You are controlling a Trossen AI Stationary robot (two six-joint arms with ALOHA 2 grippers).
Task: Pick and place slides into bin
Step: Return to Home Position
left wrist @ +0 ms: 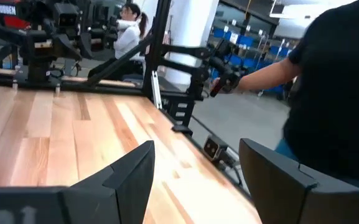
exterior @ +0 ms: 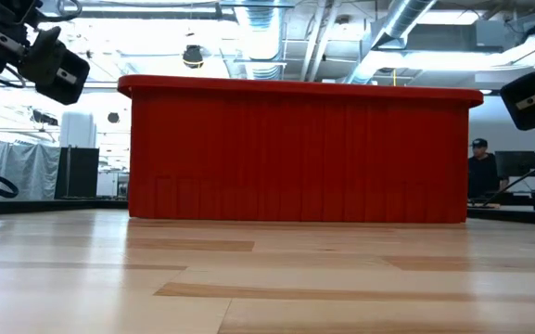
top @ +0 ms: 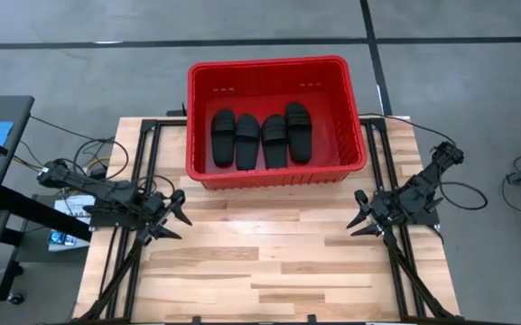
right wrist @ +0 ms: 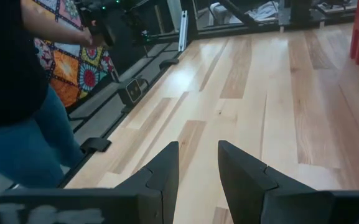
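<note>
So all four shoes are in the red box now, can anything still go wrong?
Maybe. A person stands right beside the table, so a moving arm might bump them. The left pincer and right pincer hang open near the bin; a stray swing could nudge it and its slides.

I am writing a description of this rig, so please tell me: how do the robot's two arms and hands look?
The left arm and right arm are black and jointed, built of blocky segments. The left hand and right hand each carry two black, wedge-shaped fingers that taper to points. Thin black cables loop beside the arms.
</note>
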